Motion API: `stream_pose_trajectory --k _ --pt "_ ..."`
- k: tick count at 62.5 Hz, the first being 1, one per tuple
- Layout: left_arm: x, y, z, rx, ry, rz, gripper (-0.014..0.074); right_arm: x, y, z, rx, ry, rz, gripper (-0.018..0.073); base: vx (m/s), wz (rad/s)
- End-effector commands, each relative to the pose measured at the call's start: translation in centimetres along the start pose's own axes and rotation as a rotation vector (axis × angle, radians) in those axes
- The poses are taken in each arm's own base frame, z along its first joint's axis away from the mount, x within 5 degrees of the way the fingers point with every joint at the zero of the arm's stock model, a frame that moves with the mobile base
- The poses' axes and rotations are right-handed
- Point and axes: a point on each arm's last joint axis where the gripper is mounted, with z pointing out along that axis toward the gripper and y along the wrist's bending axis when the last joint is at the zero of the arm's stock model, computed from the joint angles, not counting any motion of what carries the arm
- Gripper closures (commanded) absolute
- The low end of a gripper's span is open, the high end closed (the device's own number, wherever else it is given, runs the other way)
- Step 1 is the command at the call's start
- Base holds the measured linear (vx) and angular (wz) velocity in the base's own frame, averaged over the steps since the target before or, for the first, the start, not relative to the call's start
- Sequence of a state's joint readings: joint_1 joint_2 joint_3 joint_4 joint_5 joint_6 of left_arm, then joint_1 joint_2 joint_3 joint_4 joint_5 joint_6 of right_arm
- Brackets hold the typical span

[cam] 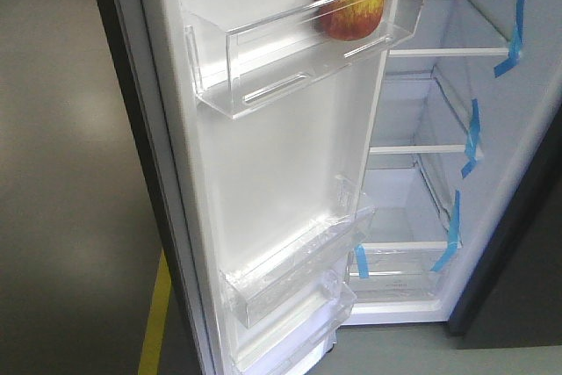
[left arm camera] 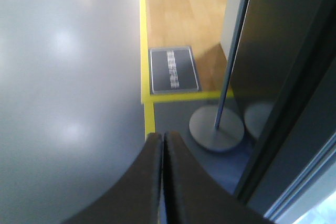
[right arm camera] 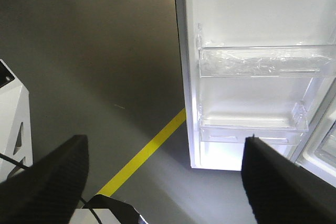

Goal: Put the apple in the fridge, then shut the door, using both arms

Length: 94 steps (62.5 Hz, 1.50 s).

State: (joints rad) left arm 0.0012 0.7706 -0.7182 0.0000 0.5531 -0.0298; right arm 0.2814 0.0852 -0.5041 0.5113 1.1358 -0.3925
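- Small round red-and-yellow apple (cam: 349, 4): resting in the top clear plastic bin (cam: 263, 54) of the open white-lined fridge door (cam: 272, 164).
- Dark grey fridge (cam: 413, 191): white interior, glass shelves, blue tape strips (cam: 512, 28).
- Left gripper (left arm camera: 162, 148): black fingers pressed together, empty.
- Right gripper (right arm camera: 165, 142): fingers spread wide, holding nothing.

The small round red apple (cam: 350, 3) sits in the topmost clear plastic bin (cam: 263, 68), upper centre of the front view. That bin is on the inner face of the tall narrow dark grey door (cam: 263, 173), which fills the frame's middle. Two more clear bins (cam: 294, 265) hang below, lower centre. Right of the door opens the tall dark grey fridge (cam: 527, 129), with its glass shelves (cam: 439, 52) stacked one above another and blue tape strips (cam: 472, 136) on their front edges. A yellow floor line (cam: 155, 313) runs lower left, beside the door's foot.
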Motion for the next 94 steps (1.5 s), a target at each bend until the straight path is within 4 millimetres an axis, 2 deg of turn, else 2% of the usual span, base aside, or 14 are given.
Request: stream_pose_trajectory --k 1,14,23,40,68,85,94 --pt "-1.3 -0.1 0.8 0.003 -0.045 -0.002 0.0603 -1.1 0.1 -0.3 -0.002 -0.065 0.006 -0.0009 0.00 0.00" --pt "-1.9 -0.1 4.0 0.002 -0.016 -0.002 0.0603 -1.1 0.1 -0.3 -0.002 -0.065 0.006 -0.0009 0.00 0.00" --pt "-3.0 -0.1 6.8 -0.003 0.131 0.000 0.0603 -1.1 0.1 -0.3 -0.002 -0.064 0.006 -0.0009 0.00 0.00" --pt "-6.1 -0.3 12.8 0.007 0.308 0.011 0.0603 -1.1 0.1 -0.3 -0.002 -0.064 0.006 -0.0009 0.00 0.00" --pt "-10.3 -2.4 20.9 0.215 0.326 -0.049 0.0603 -1.1 0.1 -0.3 -0.002 -0.064 0.006 -0.0009 0.00 0.00" --pt "-11.1 -4.0 24.9 0.391 0.318 -0.114 0.0603 -1.1 0.1 -0.3 -0.002 -0.064 0.006 -0.0009 0.00 0.00" --pt "-11.5 -4.8 26.4 0.472 0.299 -0.184 0.0603 -1.1 0.1 -0.3 -0.002 -0.064 0.006 -0.0009 0.00 0.00"
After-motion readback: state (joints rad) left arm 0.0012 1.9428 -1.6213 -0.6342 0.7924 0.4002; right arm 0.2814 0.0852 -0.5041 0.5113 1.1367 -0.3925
